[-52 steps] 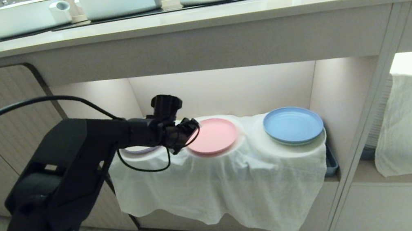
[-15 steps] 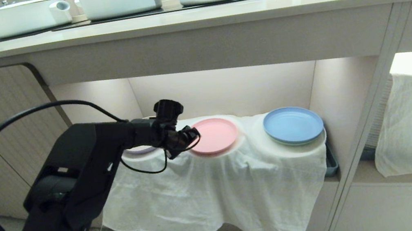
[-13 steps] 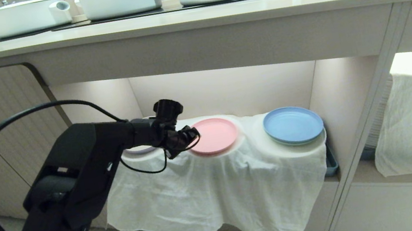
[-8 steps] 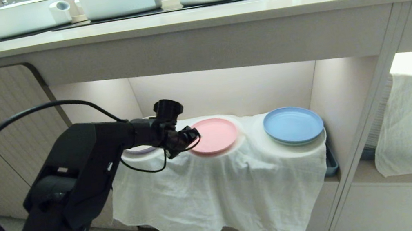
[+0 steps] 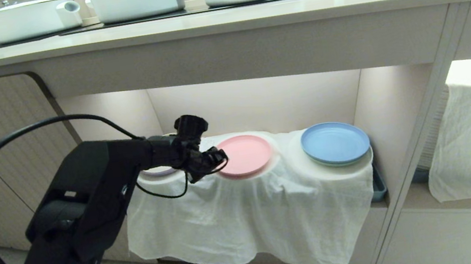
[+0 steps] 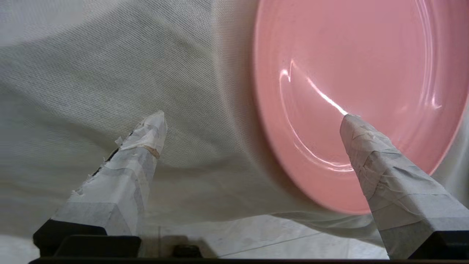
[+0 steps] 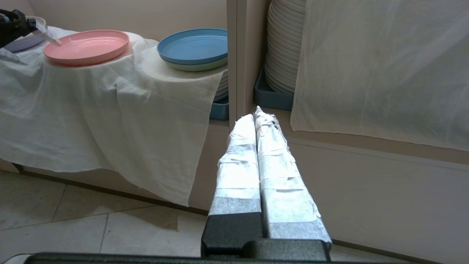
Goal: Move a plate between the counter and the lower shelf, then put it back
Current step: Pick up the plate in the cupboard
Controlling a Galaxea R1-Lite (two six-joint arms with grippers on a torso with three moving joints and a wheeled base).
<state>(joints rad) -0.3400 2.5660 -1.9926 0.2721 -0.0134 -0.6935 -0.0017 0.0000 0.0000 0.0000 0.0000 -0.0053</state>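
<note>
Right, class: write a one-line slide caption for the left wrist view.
Open left gripper straddling the near rim of the pink plate on the white cloth.

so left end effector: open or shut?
Open. Left end effector fingers spread, one over the plate, one over cloth.

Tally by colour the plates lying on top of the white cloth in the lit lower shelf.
Pastel-pink round plastic plate: 1
Blue round plate: 1
Pale-green plate under the blue one: 1
Lavender plate, mostly hidden behind the left gripper: 1
Total that show: 4
</note>
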